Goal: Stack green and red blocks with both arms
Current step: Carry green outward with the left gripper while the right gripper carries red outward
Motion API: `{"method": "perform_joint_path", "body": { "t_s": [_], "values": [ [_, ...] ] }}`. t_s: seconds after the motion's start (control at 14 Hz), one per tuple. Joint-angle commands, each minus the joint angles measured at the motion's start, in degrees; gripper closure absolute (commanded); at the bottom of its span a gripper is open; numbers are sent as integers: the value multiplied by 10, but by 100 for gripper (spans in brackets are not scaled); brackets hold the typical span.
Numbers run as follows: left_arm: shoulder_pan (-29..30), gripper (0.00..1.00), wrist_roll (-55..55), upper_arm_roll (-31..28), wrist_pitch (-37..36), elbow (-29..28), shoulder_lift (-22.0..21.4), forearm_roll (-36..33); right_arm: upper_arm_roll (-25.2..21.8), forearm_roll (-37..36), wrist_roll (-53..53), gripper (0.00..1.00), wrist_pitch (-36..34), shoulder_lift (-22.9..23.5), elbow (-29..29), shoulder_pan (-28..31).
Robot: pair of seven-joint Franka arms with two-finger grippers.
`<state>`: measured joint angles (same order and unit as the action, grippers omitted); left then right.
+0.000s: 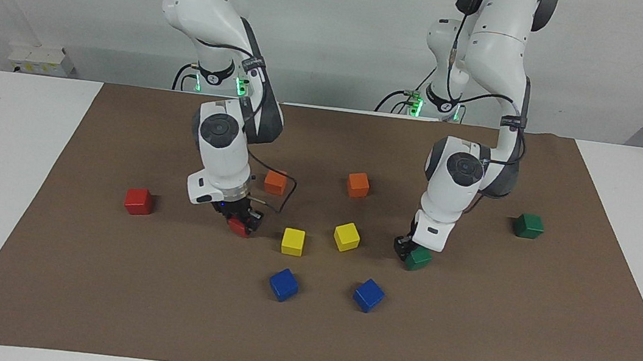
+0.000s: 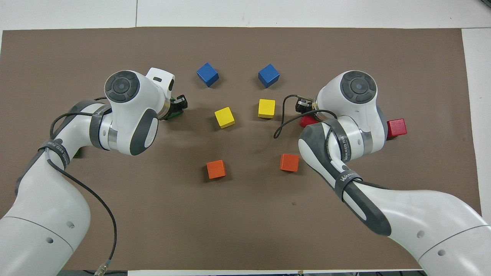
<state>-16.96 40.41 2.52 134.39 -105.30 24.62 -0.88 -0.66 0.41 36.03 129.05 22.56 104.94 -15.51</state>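
Note:
My left gripper (image 1: 411, 251) is low at the brown mat and shut on a green block (image 1: 418, 259), which also shows in the overhead view as the green block (image 2: 175, 111) under the left gripper (image 2: 178, 106). My right gripper (image 1: 240, 222) is down at the mat too, shut on a red block (image 1: 239, 228); from overhead the right gripper (image 2: 305, 108) partly covers that red block (image 2: 307, 121). A second red block (image 1: 138, 201) lies free toward the right arm's end. A second green block (image 1: 529, 225) lies free toward the left arm's end.
Two yellow cubes (image 1: 292, 241) (image 1: 346, 236) lie between the two grippers. Two blue cubes (image 1: 283, 284) (image 1: 369, 295) lie farther from the robots, and two orange cubes (image 1: 275, 181) (image 1: 358, 184) nearer to them. The brown mat (image 1: 461, 345) covers the table's middle.

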Motion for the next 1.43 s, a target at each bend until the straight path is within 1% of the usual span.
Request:
{"method": "perform_joint_path", "body": {
  "t_s": [0.0, 0.07, 0.14, 0.29, 0.36, 0.5, 0.64, 0.71, 0.93, 1.0, 1.21, 1.36],
  "values": [
    [18, 100, -2, -2, -46, 24, -20, -11, 7, -2, -131, 100, -110, -27, -65, 64],
    [33, 100, -35, -1, -64, 22, -38, -11, 7, -2, -174, 100, -129, -50, -64, 79],
    [54, 100, -93, -1, -102, 19, -62, -10, 7, -2, -204, 100, -143, -67, -59, 92],
    [108, 100, -254, -1, -173, 11, -109, -9, 6, -2, -257, 100, -159, -101, -40, 120],
    [136, 100, -337, -2, -193, 3, -129, -8, 6, -1, -283, 100, -160, -115, -24, 134],
    [199, 100, -452, -1, -200, -30, -163, -7, 6, -2, -365, 100, -152, -126, 4, 182],
    [255, 100, -555, -1, -190, -51, -174, 0, 7, -1, -430, 100, -133, -139, 38, 220],
    [276, 100, -588, -1, -169, -64, -176, 3, 6, -1, -442, 100, -121, -146, 53, 231],
    [318, 100, -646, -1, -73, -141, -198, 25, 6, -1, -449, 100, -50, -154, 103, 234],
    [319, 100, -651, -1, -67, -148, -198, 29, 6, -1, -448, 100, -36, -155, 114, 234],
    [323, 100, -657, -1, -57, -162, -195, 31, 6, -1, -443, 100, -29, -160, 130, 231],
    [323, 100, -669, -1, -40, -178, -193, 31, 6, -1, -449, 100, 8, -164, 162, 231]
  ]
}}
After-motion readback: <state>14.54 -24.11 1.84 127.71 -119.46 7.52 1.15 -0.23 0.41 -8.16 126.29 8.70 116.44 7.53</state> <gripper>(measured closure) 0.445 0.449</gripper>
